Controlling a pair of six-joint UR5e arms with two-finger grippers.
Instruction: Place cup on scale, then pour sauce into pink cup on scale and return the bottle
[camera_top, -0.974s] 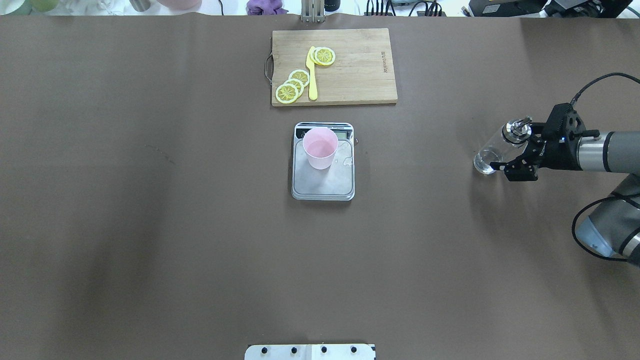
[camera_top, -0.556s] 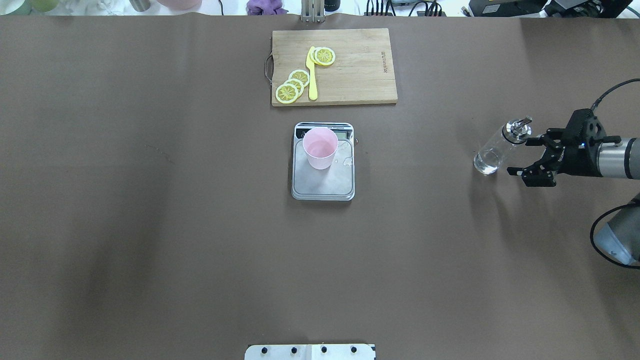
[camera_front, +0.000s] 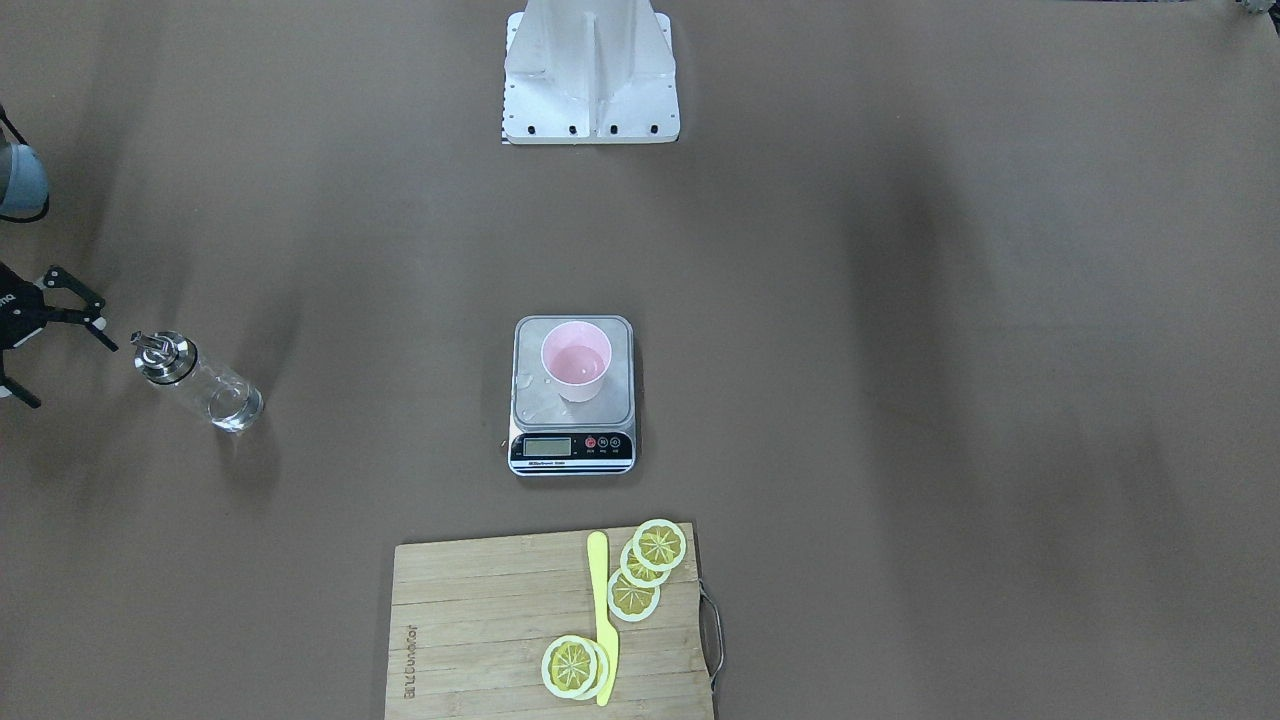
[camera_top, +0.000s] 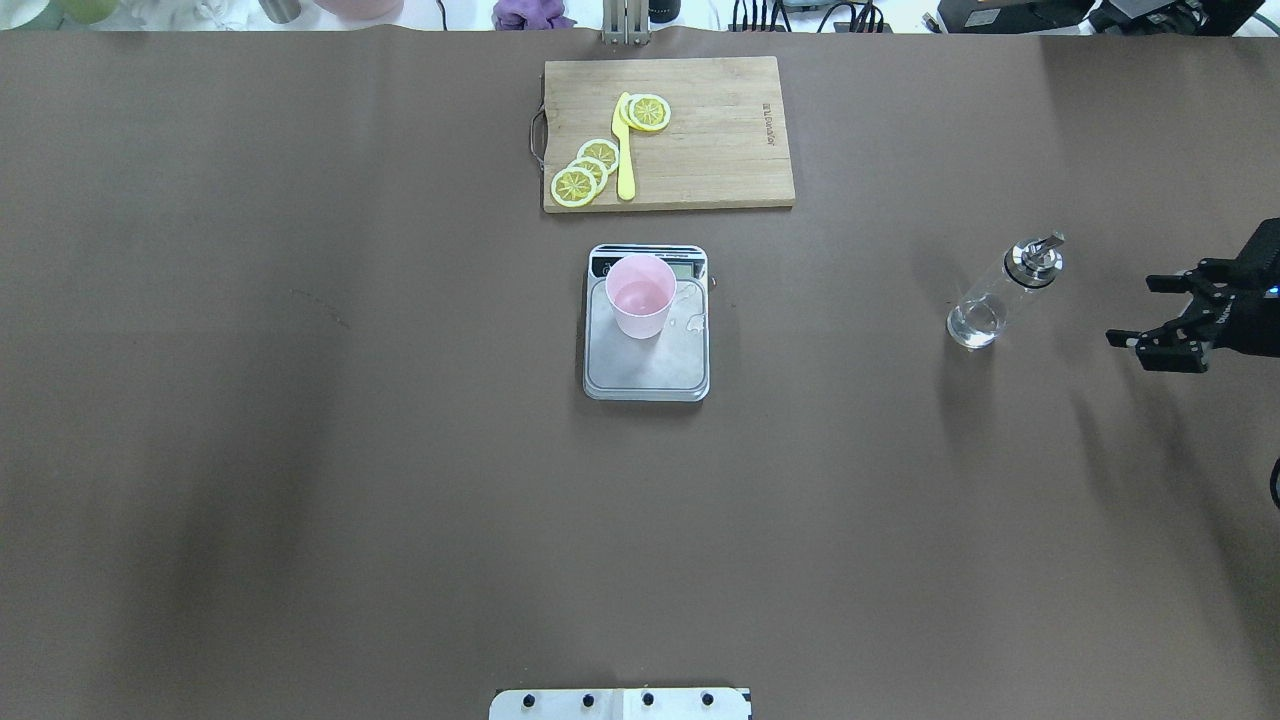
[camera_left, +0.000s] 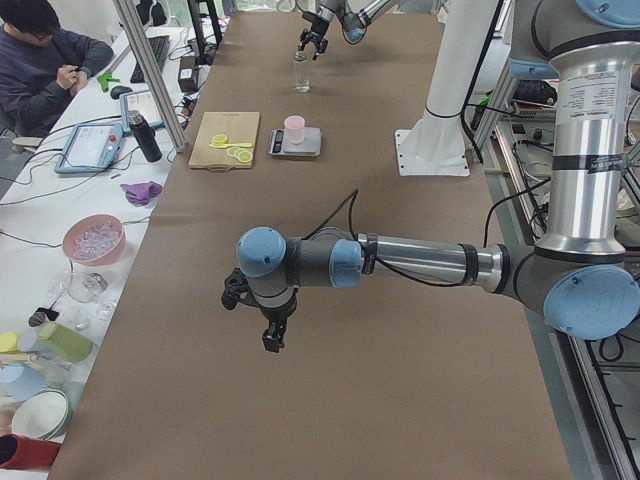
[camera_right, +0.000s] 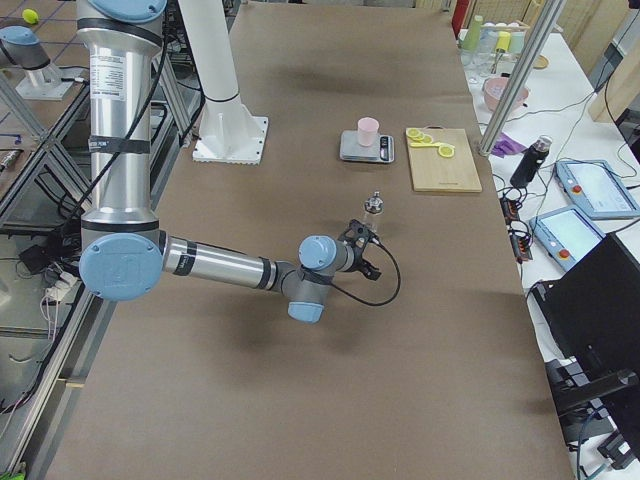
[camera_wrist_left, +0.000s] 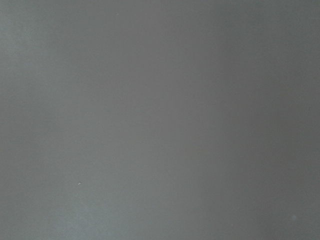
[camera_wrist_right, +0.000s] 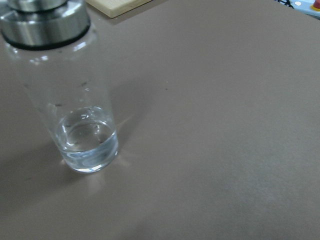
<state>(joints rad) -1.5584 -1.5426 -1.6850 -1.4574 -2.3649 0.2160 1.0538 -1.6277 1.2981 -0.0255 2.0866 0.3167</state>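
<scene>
1. Overhead exterior view first: the right gripper (camera_top: 1135, 312) sits at the table's right edge, fingers spread wide, holding nothing.
2. Ahead of those open fingers and clear of them, the bottle (camera_top: 1000, 295) stands upright on the brown table (camera_top: 300, 450), metal cap and spout on top.
3. Right wrist view, close in: a shallow layer of clear sauce (camera_wrist_right: 87, 142) lies at the bottom of the glass, and nothing is touching the bottle.
4. Look well beyond the bottle from the right gripper: the pink cup (camera_top: 640, 295) stands upright on the scale (camera_top: 647, 370), on the half of the platform nearer the display.
5. Clear drops (camera_top: 692, 322) glisten on the steel, just beside the cup on the side facing the gripper.
6. Beside the scale, on its display side, a wooden cutting board (camera_top: 720, 150) carries lemon slices (camera_top: 585, 172) and a yellow knife (camera_top: 625, 150).
7. Left gripper (camera_left: 248, 325): it hangs over bare table, far from everything; its fingers are spread wide.
</scene>
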